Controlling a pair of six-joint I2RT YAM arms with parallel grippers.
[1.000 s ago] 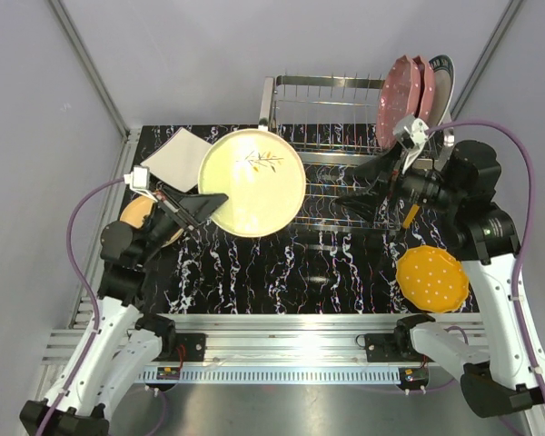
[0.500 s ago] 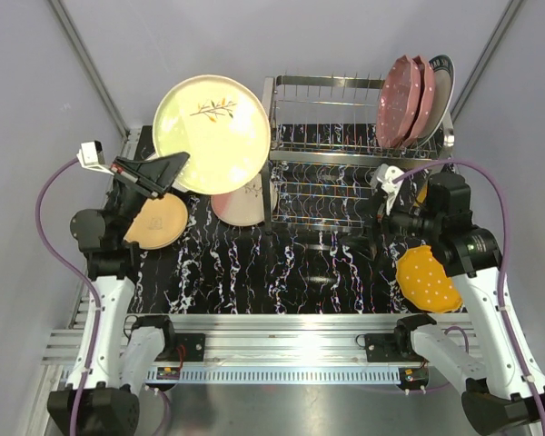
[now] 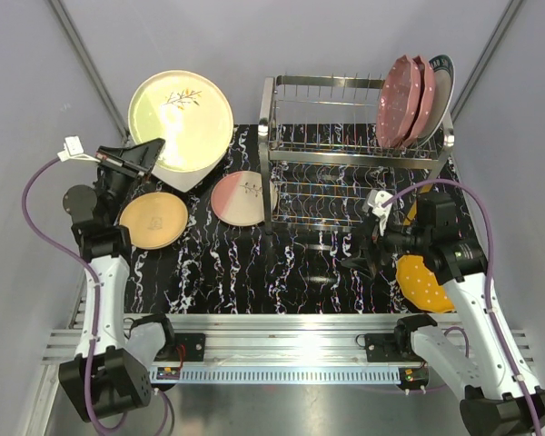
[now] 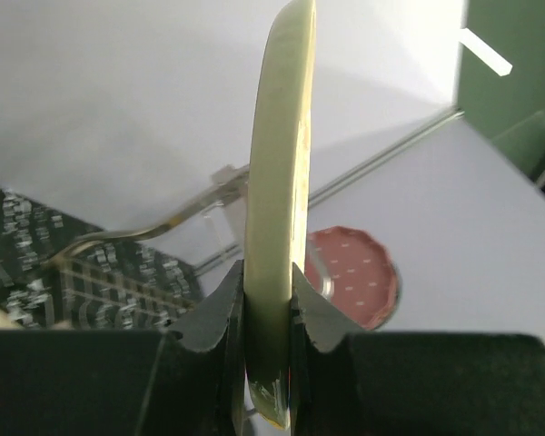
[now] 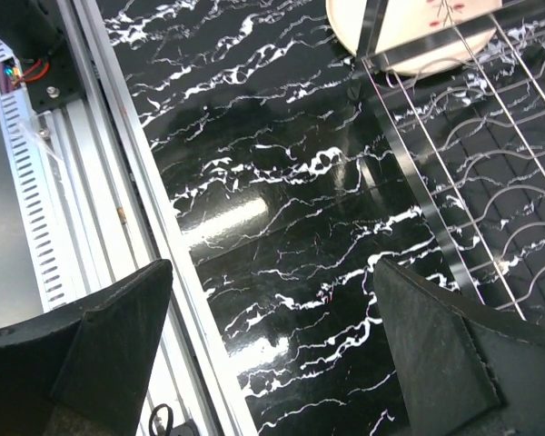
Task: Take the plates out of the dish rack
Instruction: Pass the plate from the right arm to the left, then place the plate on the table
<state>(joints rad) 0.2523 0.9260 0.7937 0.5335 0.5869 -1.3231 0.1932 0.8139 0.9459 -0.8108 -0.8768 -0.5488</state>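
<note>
Left gripper is clamped on the rim of a round pale green plate with a brown twig motif. The left wrist view shows that plate edge-on, pinched between the two black fingers. The plate hangs over the far left corner of the black white-veined marble tabletop, its face turned up toward the overhead camera. It is clear of the large chrome wire dish rack and to the left of it.

Under the plate's near edge a corner of a white square plate shows on the table. Nearer the arms lie a round yellow-orange plate and, just beside the rack's left end, a round pink-cream plate with a twig motif.

At the rack's far right end three plates stand on edge: two pink polka-dotted round plates and behind them a white plate with a dark patterned rim.

Right gripper hangs in front of the rack with its jaws spread wide apart and nothing between them. Its wrist view shows bare tabletop between the fingers. An orange polka-dotted round plate lies on the table beside the right arm.
</note>
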